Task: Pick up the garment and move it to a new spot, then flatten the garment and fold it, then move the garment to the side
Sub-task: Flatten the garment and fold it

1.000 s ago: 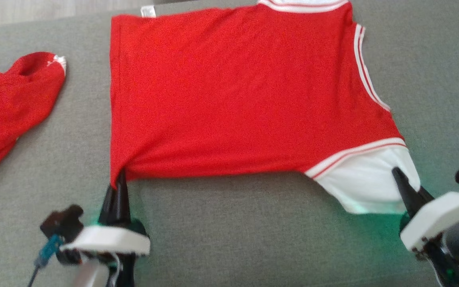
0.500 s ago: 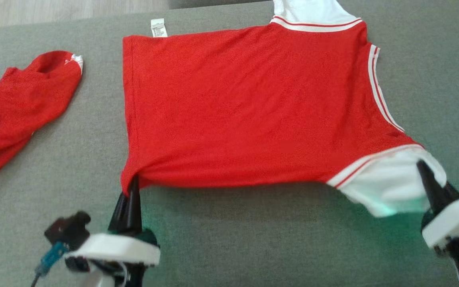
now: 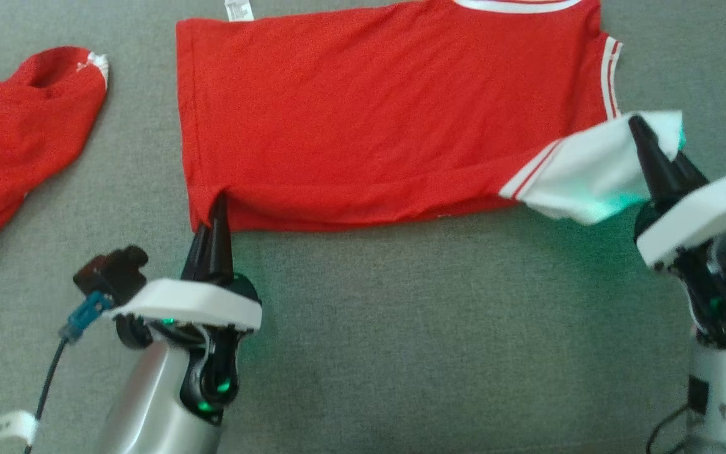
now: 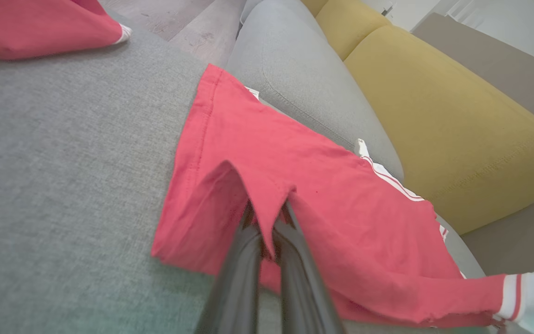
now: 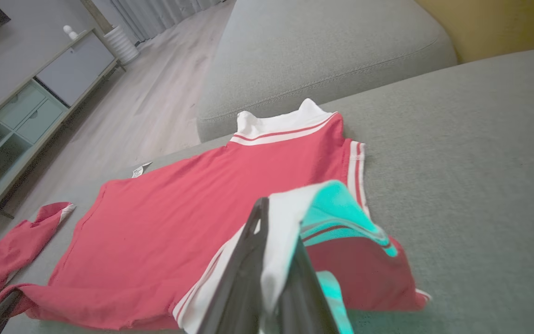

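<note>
Red shirt (image 3: 369,113) with white striped trim lies spread flat on a grey upholstered seat (image 3: 401,353), body mostly smooth. A small white label (image 3: 237,9) pokes out at the far left corner. The seat is grey woven fabric. Left wrist view shows a grey cushion (image 4: 304,79) and a yellow cushion (image 4: 434,106) behind it. Right wrist view shows wood floor (image 5: 155,83) and a low cabinet (image 5: 40,88) off to the side. A second red garment (image 3: 16,139) is bunched at the left, well apart from the shirt.

Versus half a second ago, the head camera has shifted. The white sleeve (image 3: 596,173), which hung low at the near right, is now raised and drawn in beside the shirt's striped side trim. The near edge sits further up on the body.

Left gripper (image 3: 218,214) is closed, pinching the near left hem corner, with cloth tented over its tips. Right gripper (image 3: 643,135) is closed on the white sleeve, holding it off the seat, with cloth draped over the fingers. The shirt stretches between the two grippers and beyond them.
</note>
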Motion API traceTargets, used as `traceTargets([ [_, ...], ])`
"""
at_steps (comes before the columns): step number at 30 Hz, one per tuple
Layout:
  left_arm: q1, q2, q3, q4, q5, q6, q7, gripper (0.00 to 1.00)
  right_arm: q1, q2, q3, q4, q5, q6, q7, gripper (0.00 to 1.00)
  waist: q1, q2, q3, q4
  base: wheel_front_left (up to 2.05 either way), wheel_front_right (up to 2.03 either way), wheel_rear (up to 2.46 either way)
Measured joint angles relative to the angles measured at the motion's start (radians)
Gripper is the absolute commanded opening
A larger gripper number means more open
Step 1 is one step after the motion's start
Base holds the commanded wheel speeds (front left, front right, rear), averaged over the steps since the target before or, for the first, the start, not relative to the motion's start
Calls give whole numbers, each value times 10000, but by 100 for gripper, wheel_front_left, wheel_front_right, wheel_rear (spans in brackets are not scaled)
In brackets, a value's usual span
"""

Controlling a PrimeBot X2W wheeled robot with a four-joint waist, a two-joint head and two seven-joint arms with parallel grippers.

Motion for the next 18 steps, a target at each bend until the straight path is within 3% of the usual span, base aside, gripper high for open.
traceTargets([
  [7, -924, -163, 192, 800, -336, -2, -111, 0, -1029, -27, 213, 1057, 531, 0, -568, 0, 1, 0, 398, 135, 0, 0, 0],
  [8, -1046, -167, 190, 966, -341, -2, -105, 24, -1133, -29, 234, 1229, 573, 0, -677, 68, 0, 0, 428, 151, 0, 0, 0],
  [9, -1150, -176, 192, 1091, -341, -2, -107, 82, -1222, -29, 221, 1386, 652, 0, -813, 100, 0, 0, 450, 165, 0, 0, 0],
  [10, -1256, -188, 192, 1204, -341, -2, -119, 100, -1326, -31, 198, 1547, 836, 0, -968, 100, 0, 0, 463, 177, 0, 0, 0],
  [18, -1592, -169, 136, 1772, -115, -109, -658, 100, -2322, -40, 52, 2211, 1611, 0, -2589, 100, -2, 0, 317, 228, 0, 0, 0],
])
